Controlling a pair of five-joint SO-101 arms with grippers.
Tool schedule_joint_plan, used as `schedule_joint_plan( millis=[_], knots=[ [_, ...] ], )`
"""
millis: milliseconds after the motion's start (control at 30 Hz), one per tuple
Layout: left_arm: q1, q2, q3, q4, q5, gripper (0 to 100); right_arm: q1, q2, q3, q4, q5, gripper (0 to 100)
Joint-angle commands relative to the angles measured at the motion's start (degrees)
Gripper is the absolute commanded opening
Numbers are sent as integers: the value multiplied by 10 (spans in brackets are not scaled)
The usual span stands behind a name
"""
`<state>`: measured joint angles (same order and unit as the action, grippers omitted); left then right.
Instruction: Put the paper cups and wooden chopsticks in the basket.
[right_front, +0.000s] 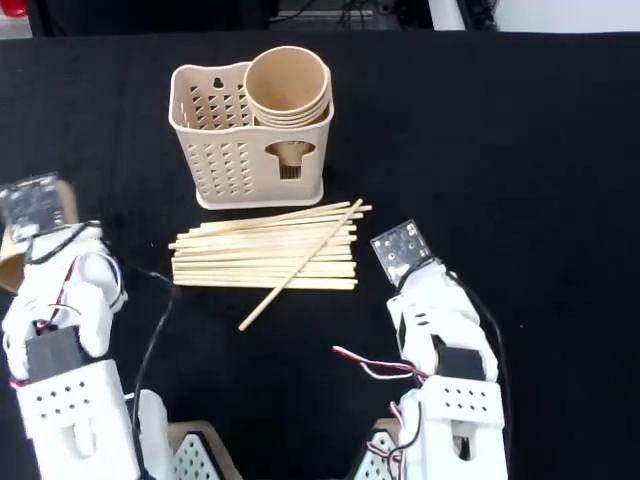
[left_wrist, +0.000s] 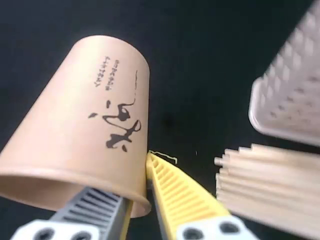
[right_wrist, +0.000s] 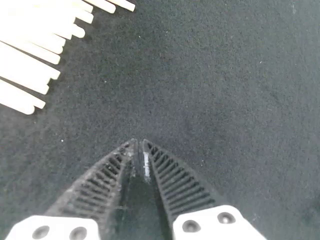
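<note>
Spreading under everything, the black tabletop (right_front: 520, 150) carries a basket (right_front: 225, 160) with stacked paper cups (right_front: 287, 85) in one end. Chopsticks (right_front: 265, 255) lie piled just before the basket, one slanted across. The left pincer (left_wrist: 140, 175) is clamped on another cup's (left_wrist: 85, 115) rim. The right pincer (right_wrist: 138, 145) is pressed together beside the chopstick ends.

Bright even light, matte black table (right_front: 500, 150), chopsticks (right_front: 260, 262) washed out nearly white

Cup stack (right_front: 287, 85) in basket (right_front: 215, 150); chopsticks (right_front: 265, 258) piled beside; loose cup (left_wrist: 85, 130) gripped.
</note>
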<state>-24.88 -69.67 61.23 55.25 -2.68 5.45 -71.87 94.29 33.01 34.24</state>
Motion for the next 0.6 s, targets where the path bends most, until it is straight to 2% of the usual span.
schedule_joint_plan(
  millis=[0,133,300,400,567],
  knots=[
    [29,-1,-188,145,-145,29,-10,-6,-4,-9,3,12],
    [29,36,-340,257,-322,29,-10,-5,-4,-9,3,12],
    [30,77,-480,306,-476,29,-9,-4,-4,-8,3,12],
    [47,94,-541,304,-520,29,-9,-4,-3,-8,3,12],
    [184,118,-590,308,-528,29,-7,-2,-3,-8,3,12]
  ],
)
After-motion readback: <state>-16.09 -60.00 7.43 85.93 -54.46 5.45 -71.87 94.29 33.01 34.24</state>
